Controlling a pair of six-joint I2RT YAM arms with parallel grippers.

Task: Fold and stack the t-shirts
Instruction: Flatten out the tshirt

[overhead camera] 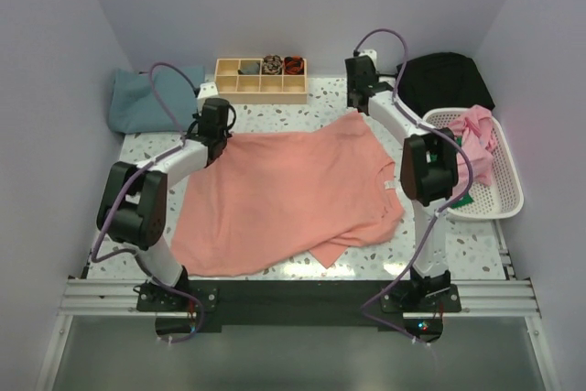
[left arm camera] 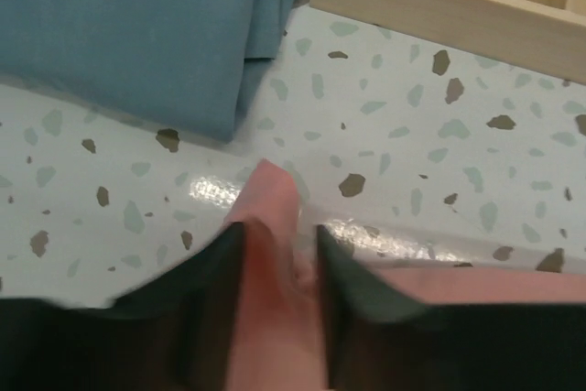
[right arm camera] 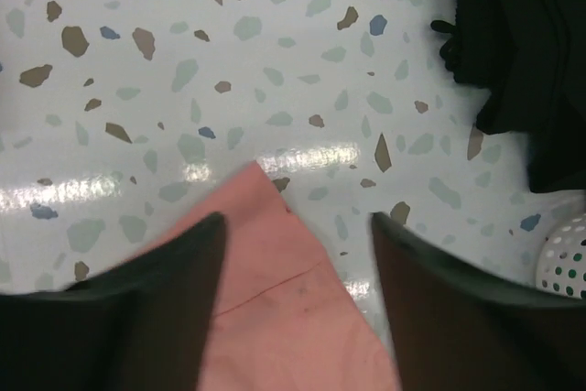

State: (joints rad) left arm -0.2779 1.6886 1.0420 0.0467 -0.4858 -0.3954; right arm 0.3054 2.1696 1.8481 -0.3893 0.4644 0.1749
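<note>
left gripper (left arm camera: 279,231) was opening around a corner of the salmon t-shirt (overhead camera: 293,194), spread flat mid-table, right gripper (right arm camera: 295,219) jaws apart over another corner, folded teal t-shirt (left arm camera: 137,25) back-left, cut off by the frame

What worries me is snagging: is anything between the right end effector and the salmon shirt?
Nothing visible. The right end effector stands open around a corner of the salmon shirt; black cloth and basket lie aside.

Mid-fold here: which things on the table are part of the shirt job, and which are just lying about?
Job:
salmon-pink t-shirt, spread on the table
teal-blue shirt, folded, far left corner
pink shirt, heaped in the basket

Lying about:
wooden compartment tray
white lattice basket
black cloth, far right
</note>
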